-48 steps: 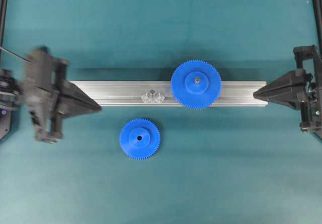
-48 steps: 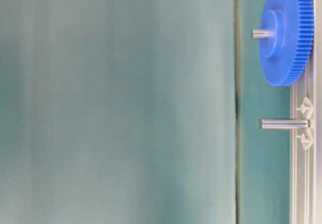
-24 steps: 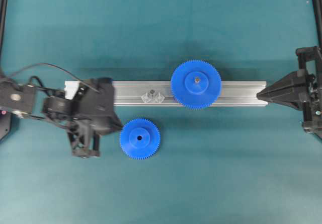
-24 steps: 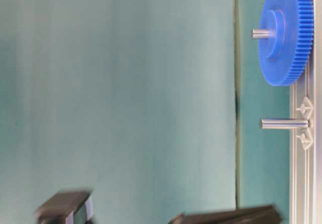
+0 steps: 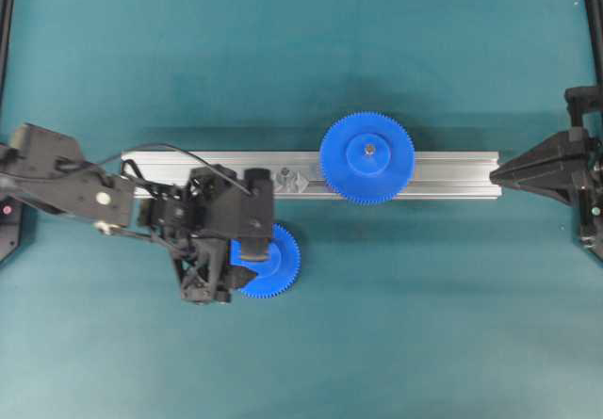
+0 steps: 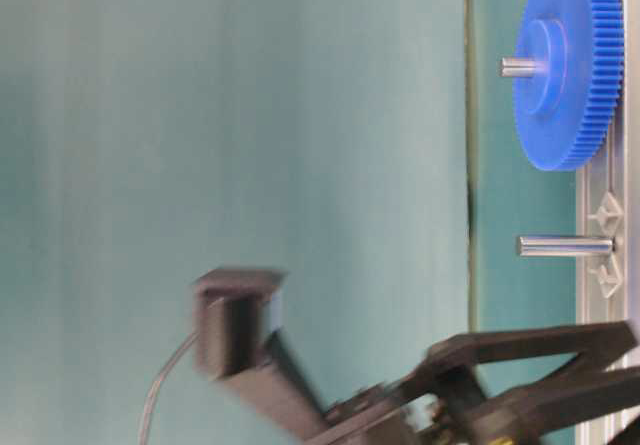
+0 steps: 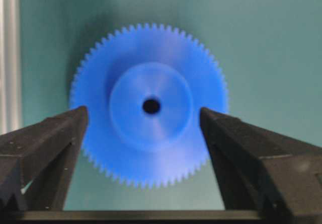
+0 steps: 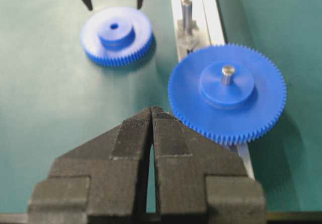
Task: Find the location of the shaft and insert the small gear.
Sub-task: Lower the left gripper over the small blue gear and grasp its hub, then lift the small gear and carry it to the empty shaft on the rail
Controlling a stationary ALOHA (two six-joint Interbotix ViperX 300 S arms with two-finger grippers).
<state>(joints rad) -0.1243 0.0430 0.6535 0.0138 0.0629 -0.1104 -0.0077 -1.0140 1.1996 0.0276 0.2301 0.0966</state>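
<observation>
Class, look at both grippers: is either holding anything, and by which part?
Nothing is held. The left gripper is open, straddling the small gear without touching; the right gripper is shut on nothing.

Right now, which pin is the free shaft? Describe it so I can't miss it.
Find the aluminium rail crossing the table. Left of the large blue gear mounted on it, the shaft stands bare on a small silver bracket, carrying no gear.

1. a robot lab bench: teal mat (image 5: pixel 396 344) covering the whole table
2. black robot arms (image 5: pixel 66 179) reach in from both sides
3. a bare aluminium rail (image 5: pixel 452 174) carries one blue plastic gear (image 5: pixel 366 157), a practice rig
</observation>
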